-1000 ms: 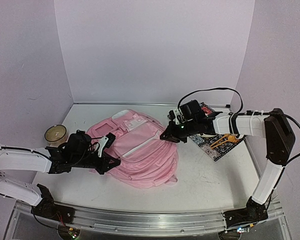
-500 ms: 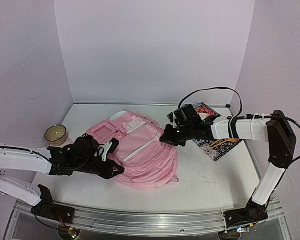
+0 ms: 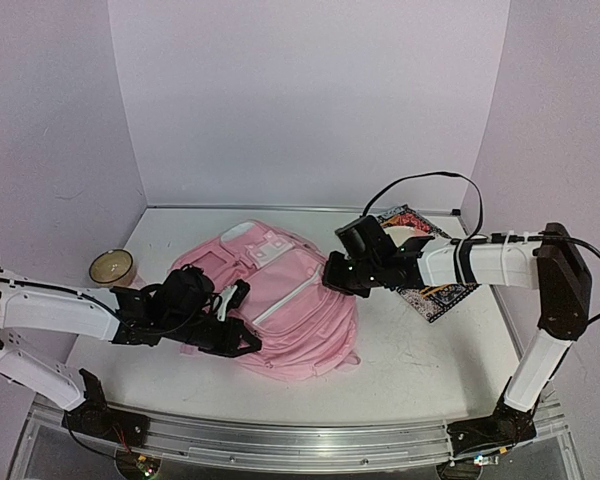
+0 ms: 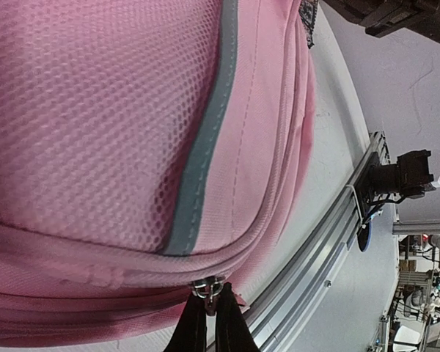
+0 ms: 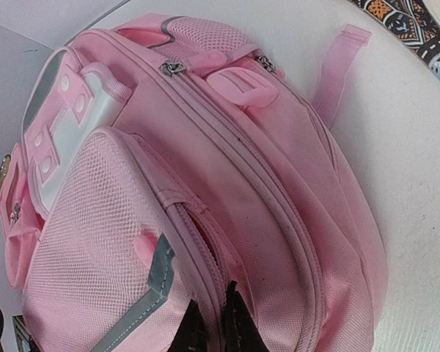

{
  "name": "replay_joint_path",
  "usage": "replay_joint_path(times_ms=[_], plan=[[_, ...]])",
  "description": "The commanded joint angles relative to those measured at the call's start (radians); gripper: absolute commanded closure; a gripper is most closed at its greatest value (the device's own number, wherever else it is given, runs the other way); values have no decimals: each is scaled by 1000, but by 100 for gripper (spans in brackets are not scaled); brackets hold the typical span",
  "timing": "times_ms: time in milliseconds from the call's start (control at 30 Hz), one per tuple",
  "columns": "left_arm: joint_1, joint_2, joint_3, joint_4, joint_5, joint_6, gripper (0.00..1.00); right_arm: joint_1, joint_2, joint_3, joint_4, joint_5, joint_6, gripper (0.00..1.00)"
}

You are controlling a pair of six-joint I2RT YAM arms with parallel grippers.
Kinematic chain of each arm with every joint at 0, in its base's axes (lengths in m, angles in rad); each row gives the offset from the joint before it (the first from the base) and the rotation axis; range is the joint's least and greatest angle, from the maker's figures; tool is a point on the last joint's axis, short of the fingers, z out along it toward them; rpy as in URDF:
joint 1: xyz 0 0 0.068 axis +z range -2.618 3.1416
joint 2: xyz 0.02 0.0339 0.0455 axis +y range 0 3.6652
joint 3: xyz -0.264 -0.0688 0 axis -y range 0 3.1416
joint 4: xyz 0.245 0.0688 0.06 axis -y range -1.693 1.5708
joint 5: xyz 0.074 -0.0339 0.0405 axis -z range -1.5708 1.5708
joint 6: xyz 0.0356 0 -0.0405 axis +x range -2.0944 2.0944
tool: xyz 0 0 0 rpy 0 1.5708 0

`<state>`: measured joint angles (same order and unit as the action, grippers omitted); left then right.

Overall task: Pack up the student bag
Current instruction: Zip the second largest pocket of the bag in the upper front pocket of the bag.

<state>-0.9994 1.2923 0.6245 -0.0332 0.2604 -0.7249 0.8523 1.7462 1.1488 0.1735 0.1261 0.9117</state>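
Note:
The student bag [image 3: 292, 305] lies flat mid-table, a large pink backpack with mesh panels and grey trim. At the bag's near edge my left gripper [image 3: 248, 346] is shut on a metal zipper pull [image 4: 207, 287]. In the left wrist view the black fingertips [image 4: 193, 326] pinch the pull just under the pink zip seam [image 4: 132, 275]. My right gripper [image 3: 332, 277] is at the bag's far right side. It is shut on the fabric edge of a partly open zipper [image 5: 205, 242], with the pink cloth squeezed between its fingertips [image 5: 238, 323].
A patterned book [image 3: 438, 291] lies right of the bag, under the right arm. A small round bowl [image 3: 111, 266] sits at the far left. An aluminium rail [image 3: 300, 438] runs along the table's near edge, close to the left gripper.
My left gripper has slid right along the bag's near edge, still holding the zipper pull. The right gripper has shifted slightly towards the table's near edge, and the bag has bunched a little.

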Motion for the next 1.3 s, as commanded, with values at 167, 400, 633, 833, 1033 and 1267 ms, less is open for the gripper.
replay_joint_path(times_ms=[167, 400, 633, 833, 1033, 1267], plan=[[-79, 83, 181, 123, 51, -9, 96, 24, 6, 41, -3, 61, 43, 100], [-124, 241, 307, 162, 59, -9, 94, 52, 40, 68, 1, 59, 46, 100], [-124, 195, 246, 146, -82, -23, 84, 55, -39, 0, 0, 78, -20, 100], [-123, 132, 210, 137, -94, -25, 75, 56, -147, -75, -23, 108, -111, 71], [-118, 44, 183, 74, -174, -12, 68, 57, -282, -177, -39, 126, -202, 40], [-94, -74, 116, -6, -260, -36, 65, 97, -409, -292, 25, 66, -402, 35]])
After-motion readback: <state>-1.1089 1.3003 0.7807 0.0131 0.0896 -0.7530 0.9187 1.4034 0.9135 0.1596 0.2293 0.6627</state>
